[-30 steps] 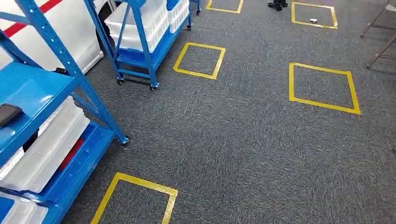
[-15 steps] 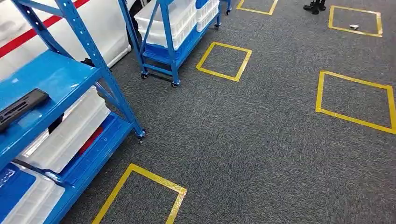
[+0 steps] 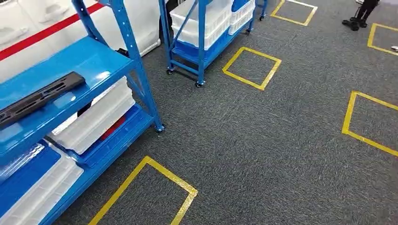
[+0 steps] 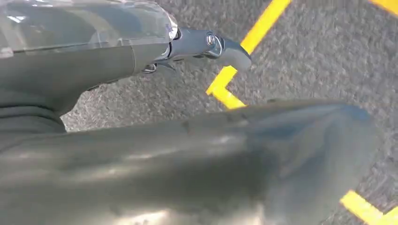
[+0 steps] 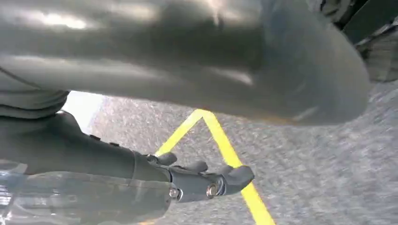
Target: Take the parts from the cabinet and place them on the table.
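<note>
Grey carpet (image 3: 244,154) marked with yellow tape squares (image 3: 145,192) forms the working floor. Nearest to us, both arms hang at our sides. We see the left hand (image 4: 206,47) above a tape corner, fingers extended and holding nothing. We see the right hand (image 5: 206,180) likewise above a tape line, fingers extended and apart, holding nothing.

Next outward, the blue cabinet (image 3: 136,61) stands at our left. Its lower levels carry white bins (image 3: 94,122). The black part (image 3: 40,97) lies flat on the upper shelf, running diagonally, with its far end near the upright post.

We judge the part to be a long, slotted moulding: stiff, light for its length and liable to tip if gripped at one end. We recommend a grip near mid-length, across the narrow width, with the fingers wrapped over both long edges. The surface appears matte, so slip is a minor concern. The post beside the far end may obstruct a straight lift, so we advise drawing the part toward the open side of the shelf first.

Farther off, a second blue rack (image 3: 202,28) on casters holds more white bins. Beyond it, a person's feet (image 3: 356,22) stand by a far tape square. No table is in sight.
</note>
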